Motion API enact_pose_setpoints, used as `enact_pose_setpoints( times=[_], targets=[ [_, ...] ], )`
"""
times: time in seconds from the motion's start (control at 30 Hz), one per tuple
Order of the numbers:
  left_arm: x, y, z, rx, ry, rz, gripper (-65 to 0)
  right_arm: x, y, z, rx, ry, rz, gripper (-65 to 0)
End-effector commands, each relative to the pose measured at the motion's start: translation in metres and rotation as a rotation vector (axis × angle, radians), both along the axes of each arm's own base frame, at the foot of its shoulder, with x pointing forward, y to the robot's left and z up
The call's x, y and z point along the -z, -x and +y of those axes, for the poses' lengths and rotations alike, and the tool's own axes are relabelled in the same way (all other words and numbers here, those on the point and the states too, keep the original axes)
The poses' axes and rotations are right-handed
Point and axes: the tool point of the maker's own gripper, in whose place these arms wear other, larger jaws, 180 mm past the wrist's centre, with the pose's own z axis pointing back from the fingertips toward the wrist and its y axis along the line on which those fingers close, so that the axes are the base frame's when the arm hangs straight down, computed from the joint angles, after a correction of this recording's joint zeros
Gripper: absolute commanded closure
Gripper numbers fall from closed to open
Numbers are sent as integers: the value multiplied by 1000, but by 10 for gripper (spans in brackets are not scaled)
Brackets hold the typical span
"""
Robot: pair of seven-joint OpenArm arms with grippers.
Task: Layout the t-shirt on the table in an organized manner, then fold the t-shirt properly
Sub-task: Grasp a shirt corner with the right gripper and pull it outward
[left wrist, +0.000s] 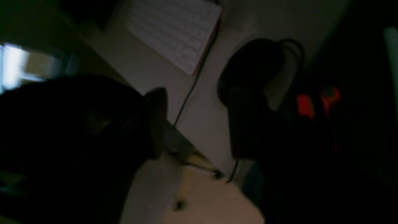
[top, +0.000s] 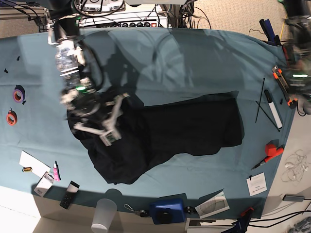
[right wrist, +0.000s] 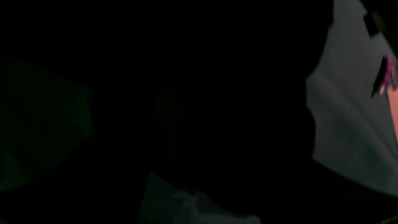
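The black t-shirt (top: 189, 128) lies rumpled across the middle of the teal table (top: 194, 58), bunched toward its left end. My right gripper (top: 108, 127) hangs well above that left end with its white fingers spread, and I see no cloth pinched between them. In the right wrist view, black cloth (right wrist: 186, 109) fills almost the whole frame. My left arm (top: 295, 53) is blurred beyond the table's far right edge, away from the shirt. The left gripper (left wrist: 192, 124) stands open with nothing between its dark fingers.
Two tape rolls (top: 18, 93) lie at the left edge. A marker (top: 273, 109), an orange cutter (top: 284, 87) and a red tool (top: 272, 150) lie at the right. A cup (top: 103, 213) and a blue box (top: 167, 211) stand along the front. A keyboard (left wrist: 175, 29) shows off-table.
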Motion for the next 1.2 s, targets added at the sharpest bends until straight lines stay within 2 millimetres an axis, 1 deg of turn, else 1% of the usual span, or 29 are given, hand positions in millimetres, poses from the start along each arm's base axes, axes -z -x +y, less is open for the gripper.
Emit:
enact_pose_setpoints(
  times=[0.0,0.03,0.1,0.23,0.27,0.3,0.43,0.5,0.57,0.67,0.77,0.87,0.97,1.07,1.17],
  targets=[
    [-19,-4,9,6,-13,-62,-321,-16,-11,1,9,-2,-67,-234],
    [-22,-4,11,19,22,-88,-321,-17,-12,1,23,4,-76,-233],
    [-27,-5,13,47,67,-133,-320,-19,-15,-1,52,15,-94,-208],
    [-36,-2,20,47,96,-188,-320,-21,-16,-1,65,30,-107,-67],
    [-37,-1,22,40,95,-193,-320,-21,-17,-3,69,44,-112,-26],
    [-38,0,24,35,93,-197,-320,-22,-18,-7,76,66,-119,0],
    [-39,1,24,34,95,-199,-320,-28,-21,-23,110,169,-155,0],
    [-39,1,24,34,95,-199,-320,-34,-21,-24,113,180,-175,0],
    [-39,1,24,34,94,-199,-320,-45,-22,-21,106,165,-209,0],
    [-39,1,24,34,94,-199,-320,-69,-21,-14,96,148,-274,0],
    [-38,1,24,34,94,-198,-320,-91,-18,-17,136,132,-342,0],
    [-36,3,24,43,86,-194,-320,-100,-11,-29,179,158,-373,0],
    [-30,4,19,59,120,-189,-320,-101,0,-48,238,172,-371,0],
    [-23,-1,7,125,160,-170,-320,-98,13,-78,326,184,-354,0],
    [-21,-4,1,158,187,-174,-320,-95,28,-116,437,205,-329,0]
  ],
)
